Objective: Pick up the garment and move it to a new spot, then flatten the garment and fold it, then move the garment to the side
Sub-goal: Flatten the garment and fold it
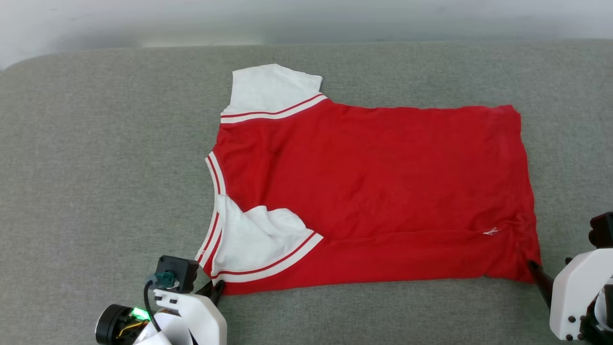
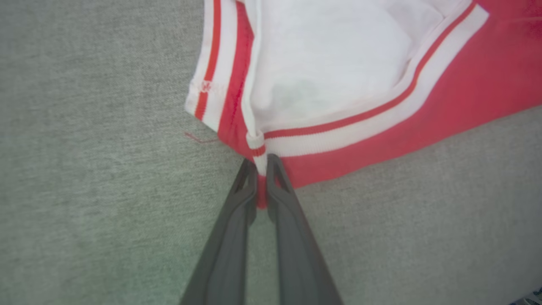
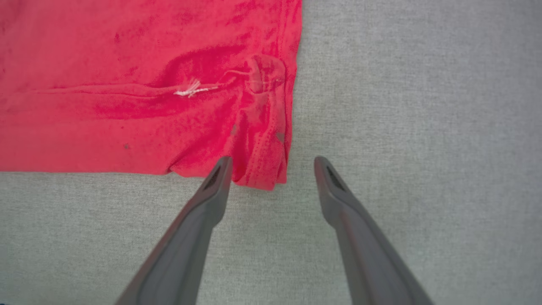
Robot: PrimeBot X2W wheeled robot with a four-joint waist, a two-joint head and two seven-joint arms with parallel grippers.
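The garment is being seen spread flat on the grey upholstered surface, its collar turned toward the robot's left and its hem toward the right. The far white sleeve is lying straight out, while the near sleeve is lying folded in over the red body. The near collar-side corner, at the striped trim, is being pinched between the fingers of the left gripper, which are being pressed almost together on the cloth. The fingers of the right gripper are being held wide apart with nothing gripped. The crumpled near hem corner is being straddled by them, with one fingertip at the cloth's edge, possibly touching it.
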